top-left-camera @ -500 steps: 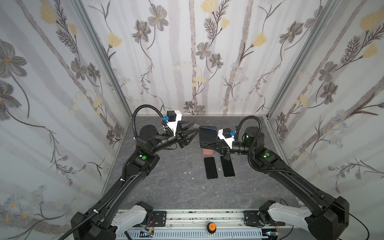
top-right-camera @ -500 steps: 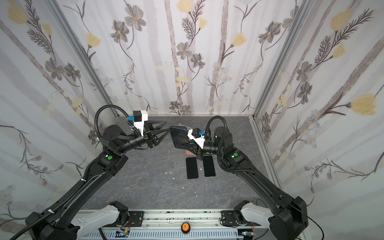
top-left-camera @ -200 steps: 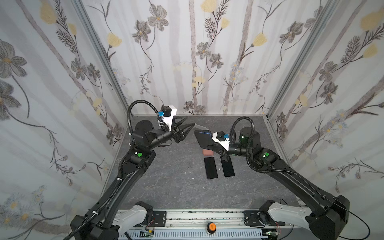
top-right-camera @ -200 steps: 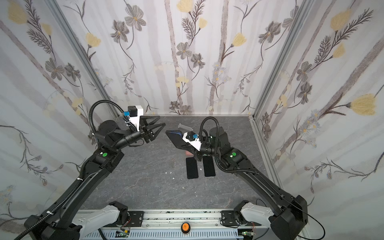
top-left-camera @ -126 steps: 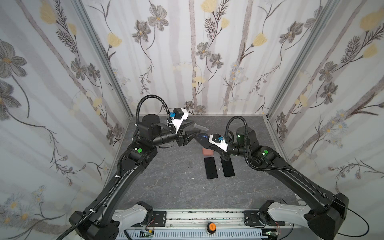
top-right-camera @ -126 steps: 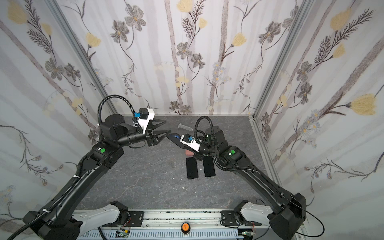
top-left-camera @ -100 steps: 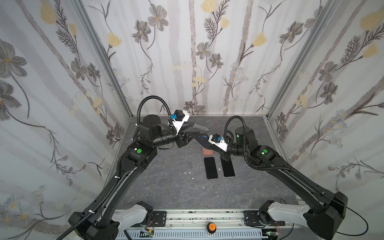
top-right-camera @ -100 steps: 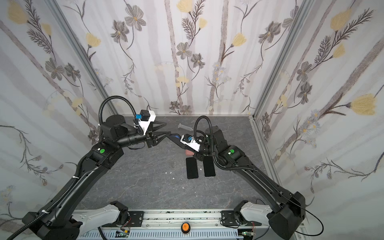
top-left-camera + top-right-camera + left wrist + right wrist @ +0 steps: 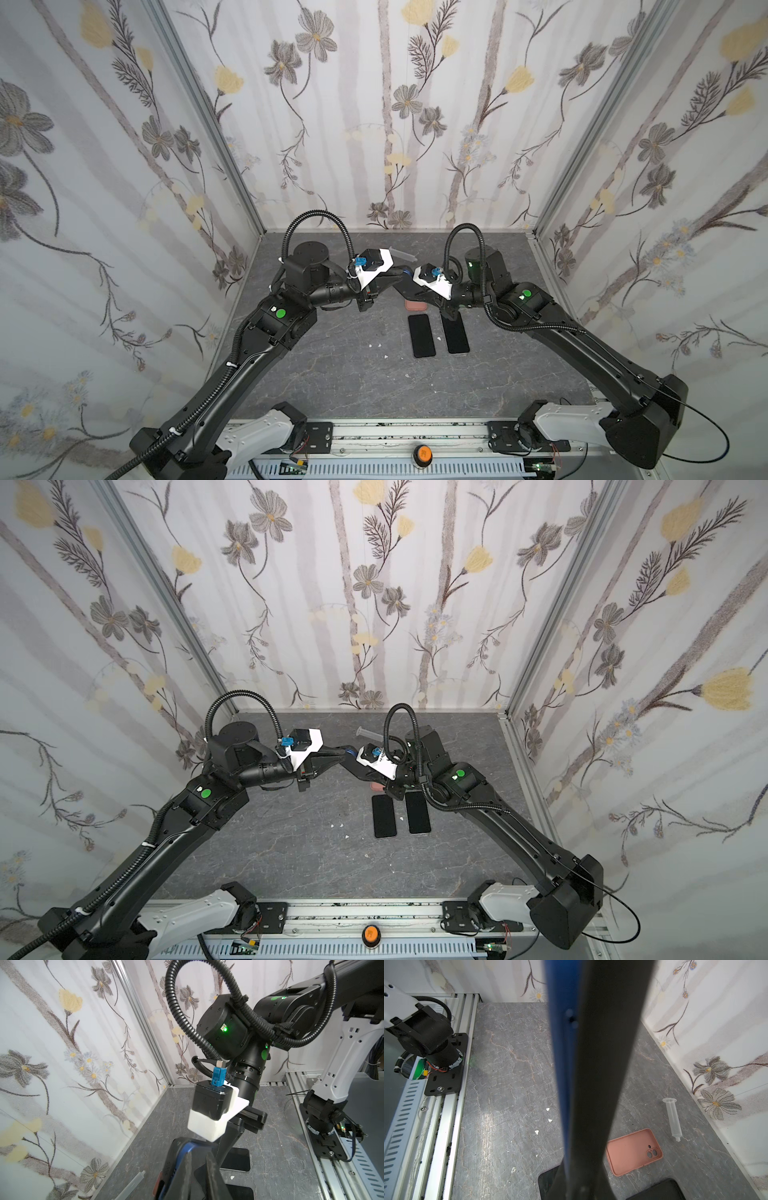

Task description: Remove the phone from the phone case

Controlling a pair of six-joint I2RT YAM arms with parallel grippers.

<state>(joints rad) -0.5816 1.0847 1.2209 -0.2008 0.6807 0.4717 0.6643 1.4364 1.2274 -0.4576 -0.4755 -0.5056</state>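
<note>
— Right fingers (image 9: pixel 230 1140) are clamped on the phone case (image 9: pixel 172 1159), up over the table (image 9: pixel 508 1084). Left fingers (image 9: pixel 212 1169) are nearly together at its corner.
— Gripping?
— Can't tell. The phone (image 9: pixel 560 1064) sits inside, blue edge showing. It's the peeling step, I'd say. Next needs a firm pinch, then prying the corner free.

Bright, even, diffuse light; shadows on the bench (image 9: pixel 332 374) are faint and soft. In the right wrist view a pale glare patch lies on the bench beside the phone case (image 9: pixel 560 1043), itself blurred against the lens. Both top views bow toward their edges.
</note>
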